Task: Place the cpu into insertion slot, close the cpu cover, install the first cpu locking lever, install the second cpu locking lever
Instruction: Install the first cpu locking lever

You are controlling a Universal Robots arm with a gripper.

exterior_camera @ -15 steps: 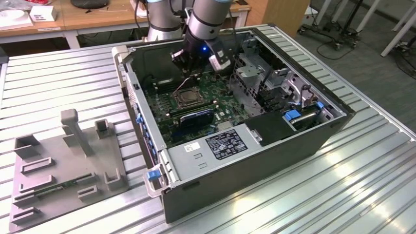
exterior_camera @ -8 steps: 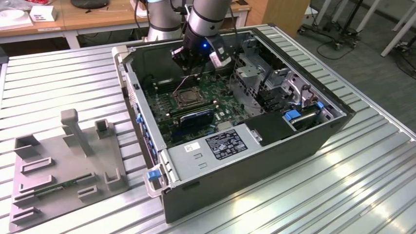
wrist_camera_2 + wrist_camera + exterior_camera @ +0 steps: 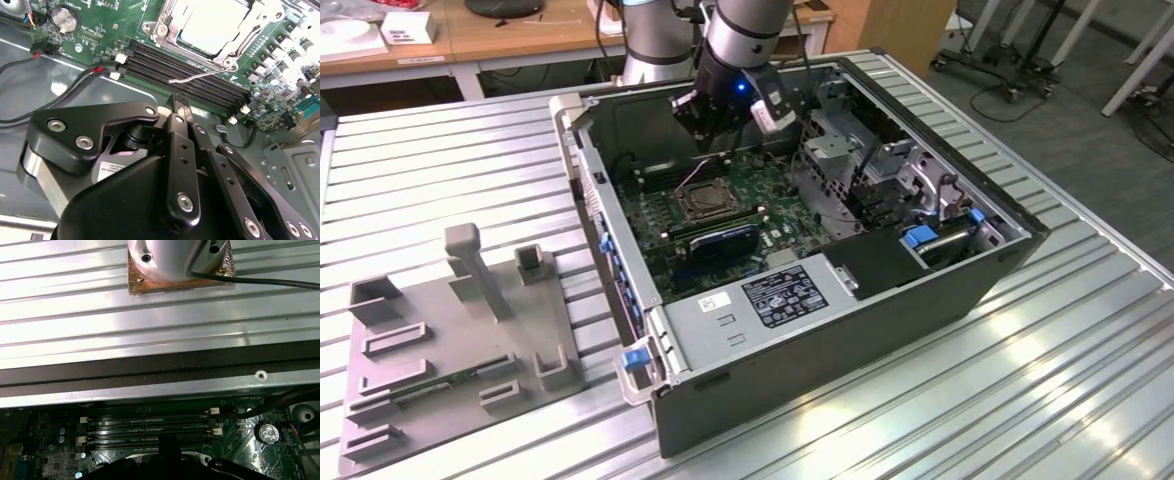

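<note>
The cpu (image 3: 210,25) lies flat in the insertion slot (image 3: 698,197), its silvery top facing up. The cpu cover (image 3: 161,26) rests down around it as a metal frame. One thin wire locking lever (image 3: 200,76) sticks out from the socket corner over the black memory slots (image 3: 190,82), its bent end free. My gripper (image 3: 181,106) hovers just off the board's edge beside those memory slots, a short way from the lever's end, fingers pressed together with nothing between them. In the exterior view the gripper (image 3: 707,128) hangs inside the open case above the socket.
The open computer case (image 3: 961,270) lies on a ribbed metal table (image 3: 440,170). A drive cage (image 3: 834,150) and a power supply (image 3: 781,295) flank the board. A coin battery (image 3: 66,18) and loose cables (image 3: 30,60) sit near the gripper. A grey fixture (image 3: 454,340) rests at the exterior view's left.
</note>
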